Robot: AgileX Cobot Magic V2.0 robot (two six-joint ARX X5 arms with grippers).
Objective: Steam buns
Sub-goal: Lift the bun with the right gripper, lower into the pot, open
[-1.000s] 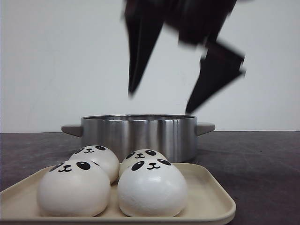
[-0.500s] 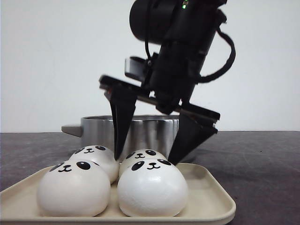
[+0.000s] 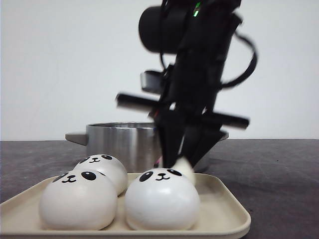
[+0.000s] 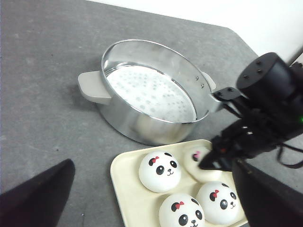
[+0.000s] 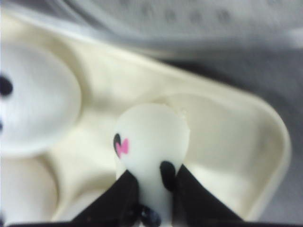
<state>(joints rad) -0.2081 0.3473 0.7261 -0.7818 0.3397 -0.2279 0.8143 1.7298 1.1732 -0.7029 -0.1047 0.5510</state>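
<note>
No writing shows on anything. The right pincer [image 5: 150, 189] squeezes one bun [image 5: 150, 142] above the tray [image 4: 124, 177]; three buns [image 4: 160, 170] sit on it. The left wrist view shows the steamer's [image 4: 142, 90] perforated floor. The left pincer [image 4: 156, 198] is spread wide, holding nothing.

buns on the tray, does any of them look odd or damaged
One does: the bun pinched in the right tool is squashed into a narrow shape above the tray. The other three buns are round and sit upright.
</note>
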